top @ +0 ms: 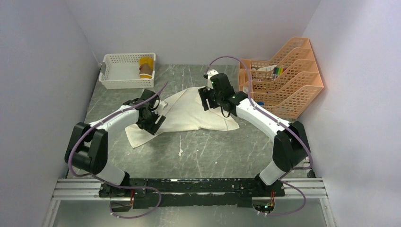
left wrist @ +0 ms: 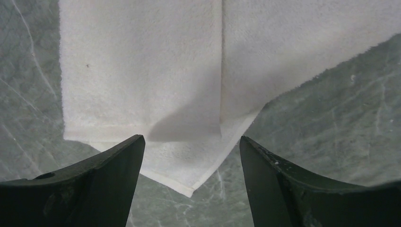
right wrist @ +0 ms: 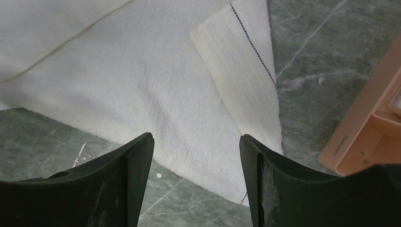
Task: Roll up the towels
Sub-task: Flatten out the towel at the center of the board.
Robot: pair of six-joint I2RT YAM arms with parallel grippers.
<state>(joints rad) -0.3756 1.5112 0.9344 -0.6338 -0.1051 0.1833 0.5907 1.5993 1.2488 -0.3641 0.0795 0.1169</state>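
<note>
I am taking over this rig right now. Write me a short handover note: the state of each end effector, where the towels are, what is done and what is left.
Left end effector: open, holds nothing, over the left part of the cream towel.
Right end effector: open, holds nothing, over the right part of the same towel.
Cream towel: lies on the table, loosely folded over itself, not rolled.
Yellow towel: in the basket at the far left; it looks rolled.
Done: the yellow towel, as far as can be seen.
Left: roll the cream towel.
</note>
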